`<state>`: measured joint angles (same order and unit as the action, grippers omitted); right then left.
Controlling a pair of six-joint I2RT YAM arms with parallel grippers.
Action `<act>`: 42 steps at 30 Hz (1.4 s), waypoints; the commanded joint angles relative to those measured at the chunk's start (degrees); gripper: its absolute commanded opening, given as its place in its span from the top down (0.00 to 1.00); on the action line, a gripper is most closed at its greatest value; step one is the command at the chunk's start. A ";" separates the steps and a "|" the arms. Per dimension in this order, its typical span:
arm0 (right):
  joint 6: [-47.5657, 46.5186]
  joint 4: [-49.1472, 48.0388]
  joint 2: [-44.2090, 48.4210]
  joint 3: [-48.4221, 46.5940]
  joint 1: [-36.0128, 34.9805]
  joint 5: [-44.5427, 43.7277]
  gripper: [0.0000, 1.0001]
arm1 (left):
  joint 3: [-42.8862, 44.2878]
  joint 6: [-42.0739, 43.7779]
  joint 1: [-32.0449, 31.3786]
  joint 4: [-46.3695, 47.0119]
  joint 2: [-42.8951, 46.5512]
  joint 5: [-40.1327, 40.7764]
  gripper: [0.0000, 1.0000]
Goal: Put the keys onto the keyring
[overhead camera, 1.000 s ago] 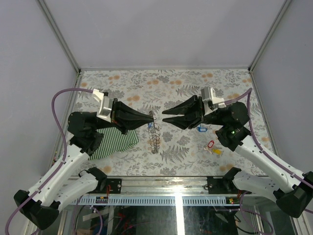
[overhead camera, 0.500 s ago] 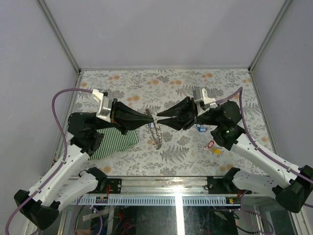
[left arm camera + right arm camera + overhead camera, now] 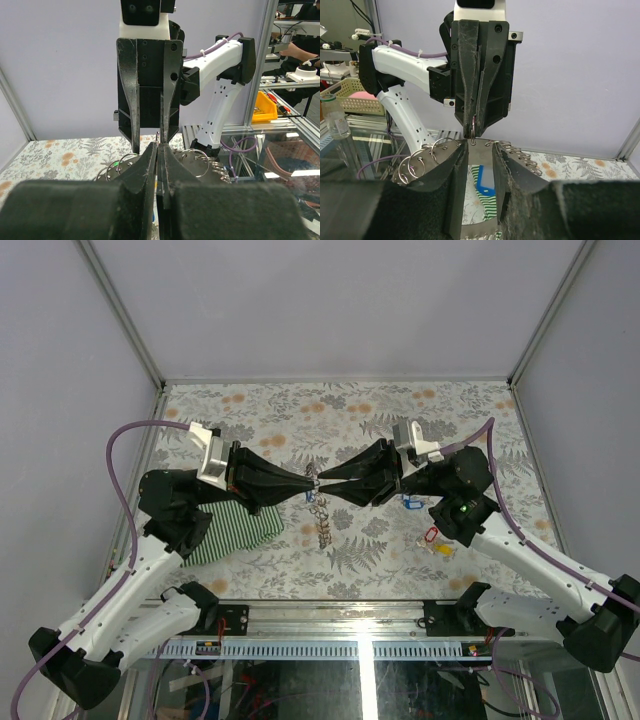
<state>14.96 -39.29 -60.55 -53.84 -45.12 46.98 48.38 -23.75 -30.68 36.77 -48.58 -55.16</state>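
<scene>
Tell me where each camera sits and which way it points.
Top external: above, behind the bases, looking down at the table; both arms show, left gripper and right gripper tip to tip.
Left wrist: on the left arm, facing the right gripper; own shut fingers at bottom.
Right wrist: on the right arm, facing the left gripper; own parted fingers at bottom.
Shared: both wrist views show the keyring loops.

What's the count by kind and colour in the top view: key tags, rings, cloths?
blue key tags: 2
red key tag: 1
yellow key tag: 1
keyring: 1
green striped cloth: 1
Total: 6
No green tag can be made out in the top view.
</scene>
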 commanded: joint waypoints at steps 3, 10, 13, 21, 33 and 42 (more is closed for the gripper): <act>-0.77 -3.53 -0.25 -2.94 -0.67 -1.28 0.68 | 0.31 0.51 0.44 2.63 0.48 0.44 1.00; -0.52 -4.04 -0.77 -3.12 -1.09 -1.37 0.68 | 0.54 0.71 0.43 2.21 0.37 0.29 1.00; -0.42 -4.29 -0.88 -3.14 -1.13 -1.45 0.68 | 0.60 0.90 0.42 1.84 0.35 0.25 1.00; -0.12 -4.74 -1.57 -3.40 -1.46 -1.59 0.72 | 0.71 1.03 0.44 1.55 0.36 -0.07 1.00; -0.01 -5.51 -1.93 -3.68 -1.63 -1.91 0.71 | 0.49 1.18 0.42 1.47 0.04 -0.39 1.00; 0.13 -6.34 -1.94 -3.56 -1.67 -2.58 0.90 | 0.22 1.36 0.38 1.38 -0.18 -0.29 1.00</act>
<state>15.03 -40.71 -62.11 -54.48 -46.06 46.06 48.38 -23.27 -30.35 36.32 -48.64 -55.13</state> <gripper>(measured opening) 0.153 0.011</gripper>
